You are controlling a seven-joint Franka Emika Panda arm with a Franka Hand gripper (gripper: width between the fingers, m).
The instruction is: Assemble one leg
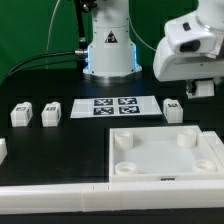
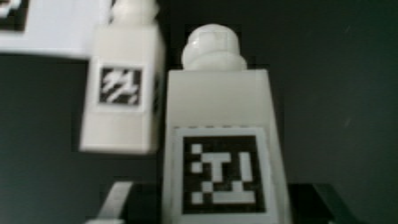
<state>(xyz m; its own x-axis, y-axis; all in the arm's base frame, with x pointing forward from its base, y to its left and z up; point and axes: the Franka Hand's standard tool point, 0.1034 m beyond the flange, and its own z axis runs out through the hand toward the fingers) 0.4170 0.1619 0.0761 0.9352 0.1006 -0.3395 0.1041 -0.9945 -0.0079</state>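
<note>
Wrist view is soft for me: the closest leg (image 2: 217,130) runs off the picture's edge, though its tag (image 2: 217,175) is clear. In the exterior view the gripper (image 1: 200,88) is clipped at the right; jaws possibly apart, I can't tell.

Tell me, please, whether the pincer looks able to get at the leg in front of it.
Probably yes: the pincer looks closed on it, its fingers either side of the nearer leg, nothing lying over it. A second leg lies close beside, apart, and might crowd one finger.
</note>
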